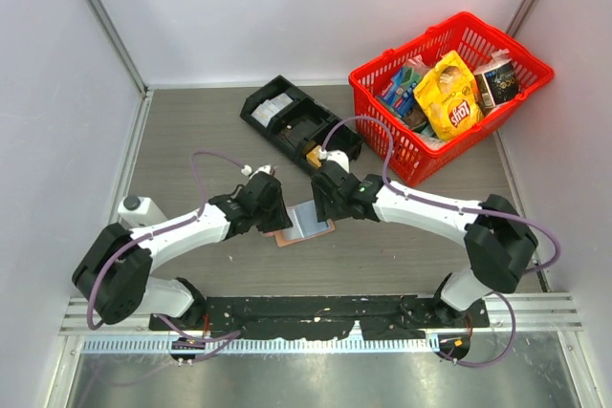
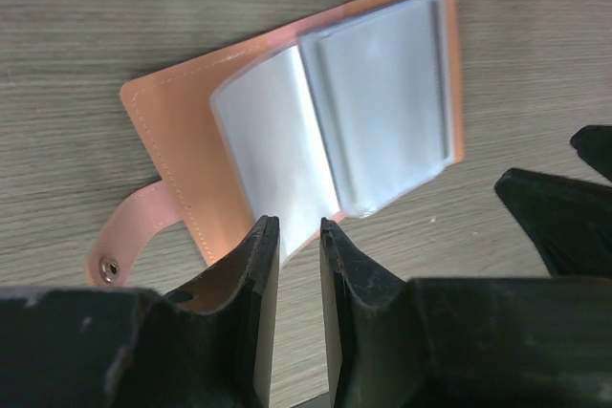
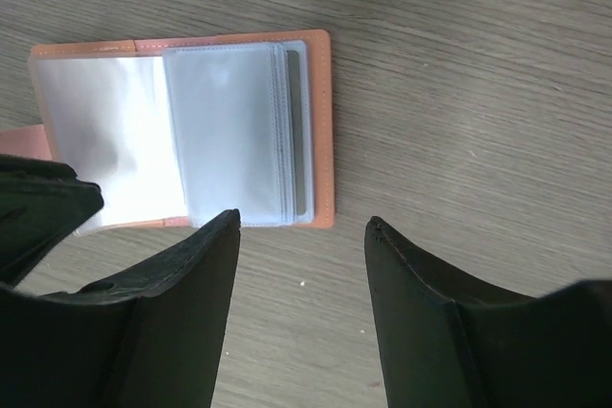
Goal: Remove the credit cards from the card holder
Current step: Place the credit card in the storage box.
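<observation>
table [image 1: 191, 140]: wood-grain, carried everything.
basket [image 1: 406, 155]: red, full of packets, far right corner.
tray [image 1: 287, 121]: black, middle of far edge.
card holder [image 1: 308, 226]: lay open, clear sleeves up, mid-table toward near edge.
right gripper [image 3: 304, 219]: released, jaws wide, at the holder's edge.
left gripper [image 2: 298, 225]: narrowly parted at the sleeve edge, nothing between.

Seen from above, the left pincer [image 1: 283, 220] and right pincer [image 1: 323, 209] hide only parts of the card holder [image 1: 308, 226].

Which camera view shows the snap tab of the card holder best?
The left wrist view: the whole tab and its snap are visible. The right wrist view shows only a strip at the left edge; the top view does not show it clearly.
</observation>
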